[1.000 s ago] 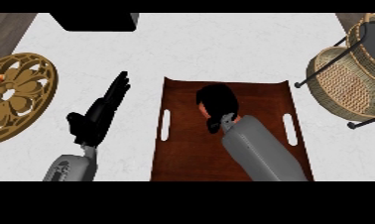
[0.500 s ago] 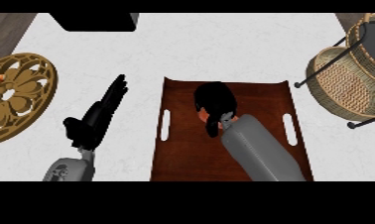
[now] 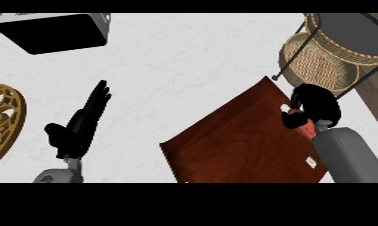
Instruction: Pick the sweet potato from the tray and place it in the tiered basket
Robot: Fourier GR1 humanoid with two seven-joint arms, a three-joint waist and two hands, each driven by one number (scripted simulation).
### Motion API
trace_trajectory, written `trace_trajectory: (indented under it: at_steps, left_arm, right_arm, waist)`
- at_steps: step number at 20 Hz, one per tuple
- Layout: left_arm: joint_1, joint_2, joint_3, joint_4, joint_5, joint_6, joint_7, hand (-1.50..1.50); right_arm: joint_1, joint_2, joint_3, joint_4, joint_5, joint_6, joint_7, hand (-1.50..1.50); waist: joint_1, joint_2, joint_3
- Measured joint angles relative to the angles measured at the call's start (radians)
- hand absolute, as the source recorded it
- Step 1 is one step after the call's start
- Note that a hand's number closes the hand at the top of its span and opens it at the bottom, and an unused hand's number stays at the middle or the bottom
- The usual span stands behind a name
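Half done, I judge: my right hand [image 3: 317, 103] curls round the orange sweet potato [image 3: 296, 120]; next I carry it toward twelve o'clock into the woven wicker tiered basket [image 3: 319, 64].

sweet potato [image 3: 303, 124]: mostly hidden in right hand [image 3: 317, 104] | tray [image 3: 236, 140]: cut at bottom | tiered basket [image 3: 323, 66]: cut at right

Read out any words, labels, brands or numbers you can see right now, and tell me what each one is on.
None: no words, numbers or signs can be read in the head view.
tray: plain brown wood; the pale marks are handle slots, not print.
basket: bare wicker.
black box: unmarked.
sweet potato in the right robot hand: no sticker shows.
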Motion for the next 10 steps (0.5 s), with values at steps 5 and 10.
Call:
trace_trajectory:
  at_steps: [5, 10]
  left_arm:
    - [0.031, 0.002, 0.019, -0.011, 0.007, 0.015, -0.001, 0.0]
    - [0.043, 0.008, 0.016, -0.026, 0.007, 0.006, -0.004, 0.0]
  right_arm:
    - [0.101, -0.172, -0.275, -0.069, -0.179, -0.089, -0.08, 1.5]
    - [0.203, -0.284, -0.517, -0.197, -0.393, -0.098, -0.216, 1.5]
  waist:
    - [-0.039, -0.01, 0.001]
    - [-0.014, -0.008, -0.002]
